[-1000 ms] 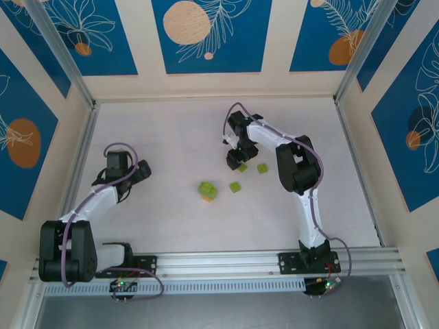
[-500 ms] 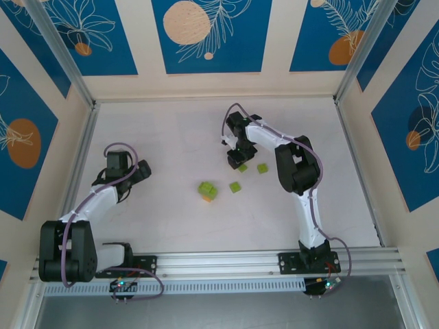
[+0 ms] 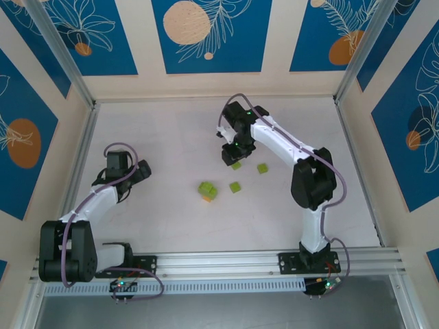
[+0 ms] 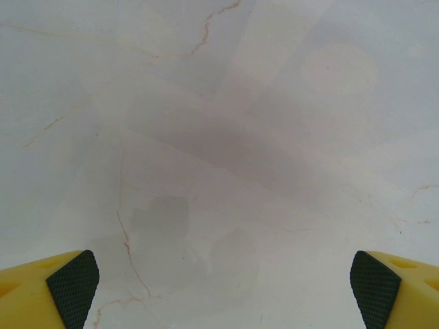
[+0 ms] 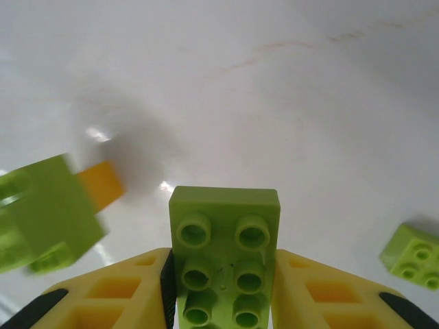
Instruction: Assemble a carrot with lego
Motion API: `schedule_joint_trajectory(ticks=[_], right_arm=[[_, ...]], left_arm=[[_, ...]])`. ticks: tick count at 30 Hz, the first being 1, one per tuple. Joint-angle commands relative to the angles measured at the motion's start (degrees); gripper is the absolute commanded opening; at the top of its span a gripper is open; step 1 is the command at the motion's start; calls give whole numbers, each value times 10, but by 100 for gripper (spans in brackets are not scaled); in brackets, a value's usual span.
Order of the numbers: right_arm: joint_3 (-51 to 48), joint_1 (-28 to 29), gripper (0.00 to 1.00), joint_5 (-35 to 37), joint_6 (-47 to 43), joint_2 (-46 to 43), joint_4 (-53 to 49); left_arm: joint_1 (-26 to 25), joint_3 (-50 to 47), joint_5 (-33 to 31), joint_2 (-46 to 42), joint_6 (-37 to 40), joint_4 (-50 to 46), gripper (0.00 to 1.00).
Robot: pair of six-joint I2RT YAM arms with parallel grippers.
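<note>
Between the right fingers (image 5: 130,291), the lime-green brick (image 5: 224,250) runs off the bottom edge. Its near studs are cut away, so its full length can't be told. Left of those fingers, the carrot (image 5: 42,212) is smeared with blur and clipped by the frame, its orange brick (image 5: 103,184) half hidden behind green. Right of them, a loose brick (image 5: 413,256) is sliced by the edge. The left fingers (image 4: 41,291) are cut off at the bottom corners.

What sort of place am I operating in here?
Probably a small enclosed robot test cell: a white marbled tabletop, walls with blue leaf-print panels, and an aluminium mounting rail along the near edge.
</note>
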Motion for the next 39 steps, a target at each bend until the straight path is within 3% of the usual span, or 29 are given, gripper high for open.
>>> schedule_joint_trajectory(ticks=[1,11,39], right_arm=[[24,41,38,-34,11,-9,-56],[100,125,38,-17,4,47,-91],[74,145,38,-42,-39,80,-90]], left_arm=[[10,-2,5,0,-6,3,97],[10,-4,4,-13,-7,-4,97],[10,-5,1,-11,-7,-2,97]])
